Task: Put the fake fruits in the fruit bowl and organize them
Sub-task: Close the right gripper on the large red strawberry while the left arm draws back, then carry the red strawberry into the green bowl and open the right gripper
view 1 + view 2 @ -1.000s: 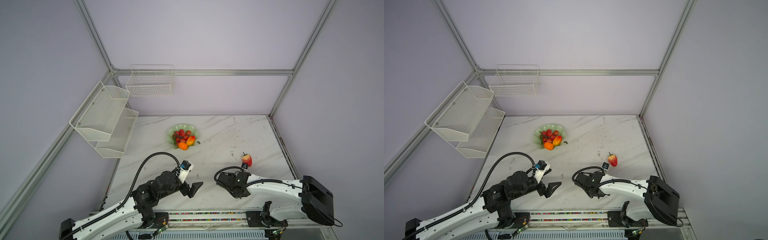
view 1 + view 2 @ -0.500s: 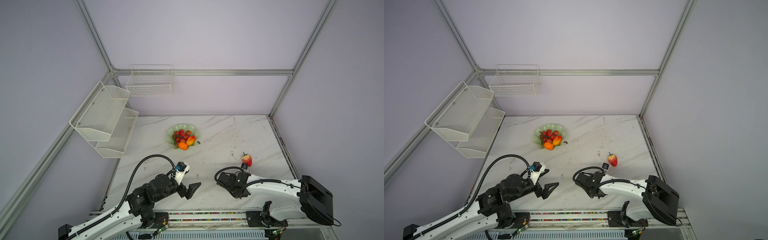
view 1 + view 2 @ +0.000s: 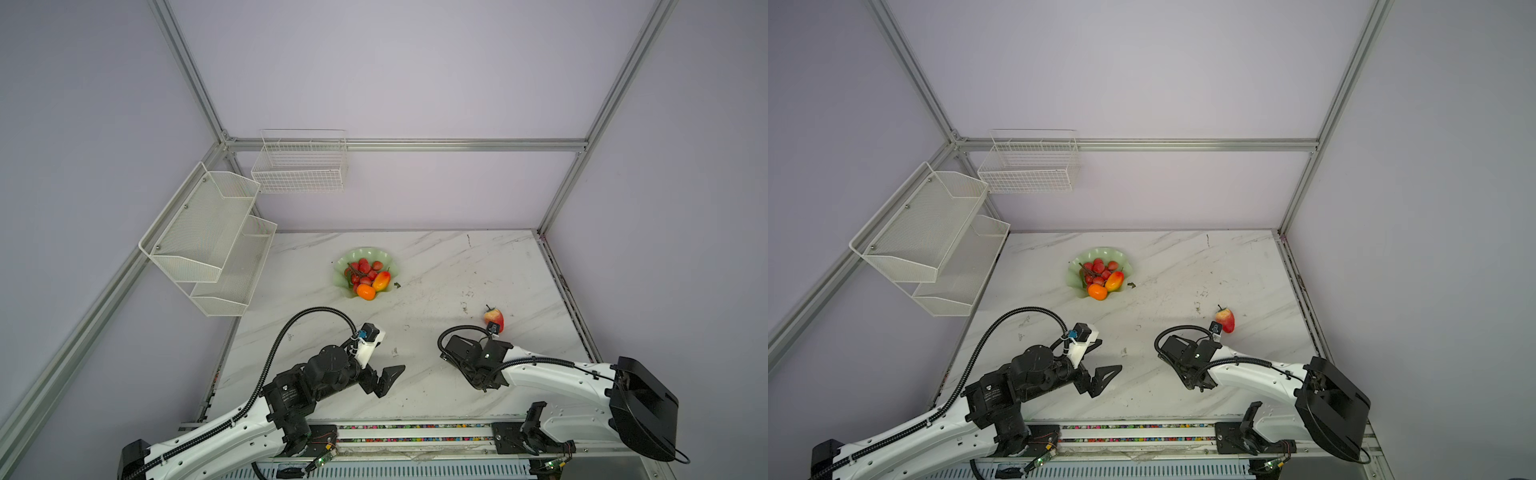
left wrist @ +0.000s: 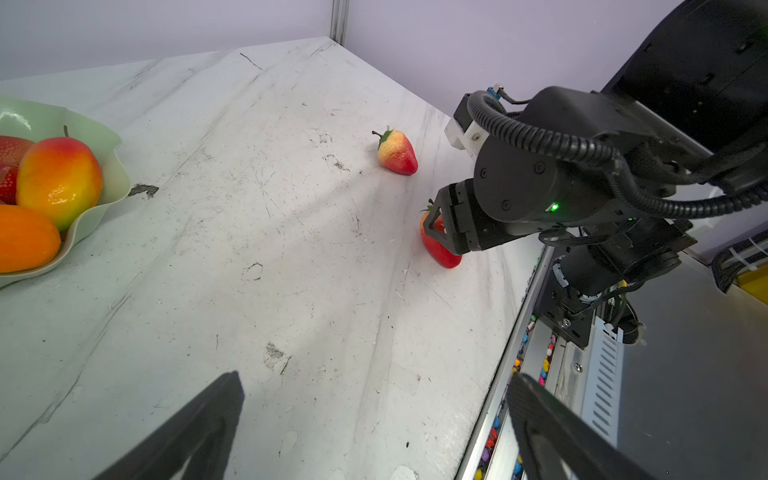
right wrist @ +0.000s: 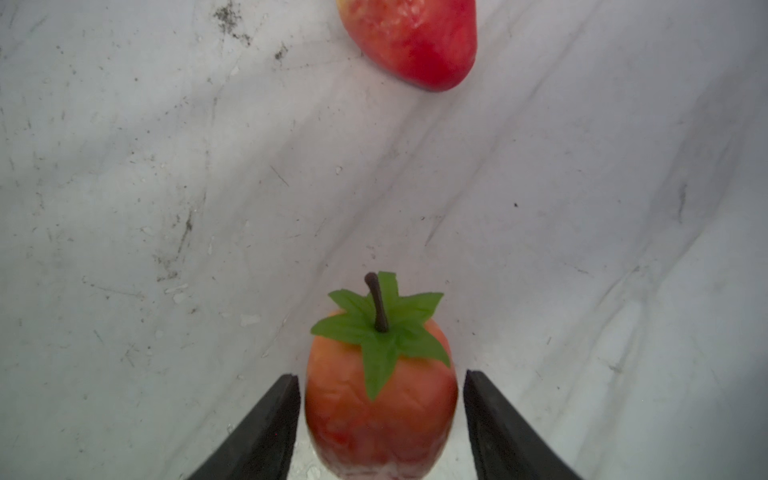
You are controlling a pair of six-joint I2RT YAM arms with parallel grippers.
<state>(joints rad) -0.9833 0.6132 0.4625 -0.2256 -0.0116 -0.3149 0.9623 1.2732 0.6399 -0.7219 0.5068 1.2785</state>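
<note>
The pale green fruit bowl point(image 3: 341, 266) point(image 3: 1077, 270) point(image 4: 106, 166) holds the red grape bunch point(image 3: 363, 268), the mango point(image 3: 381, 281) point(image 4: 58, 183) and the orange point(image 3: 365, 292) point(image 4: 25, 239). A paler red-cream strawberry point(image 3: 493, 319) point(image 3: 1226, 319) point(image 4: 397, 153) point(image 5: 409, 39) lies on the marble to the right. Just nearer than it, my right gripper point(image 3: 482, 380) point(image 3: 1196, 380) point(image 5: 380, 386) points down. Its jaws are closed in on both sides of a red strawberry point(image 4: 440, 245) point(image 5: 380, 395) that rests on the table and is hidden in both top views. My left gripper point(image 3: 390, 380) point(image 3: 1106, 378) point(image 4: 374, 376) hangs wide open and empty over bare table.
White mesh shelves point(image 3: 208, 241) hang on the left wall and a white wire basket point(image 3: 299, 166) on the back wall. A small dark scrap point(image 3: 397, 285) lies beside the bowl. The table's front rail point(image 3: 415, 430) runs on the near side of both grippers.
My right gripper's jaws have closed in around the red strawberry. The left arm has shifted only slightly and its gripper stays open.
</note>
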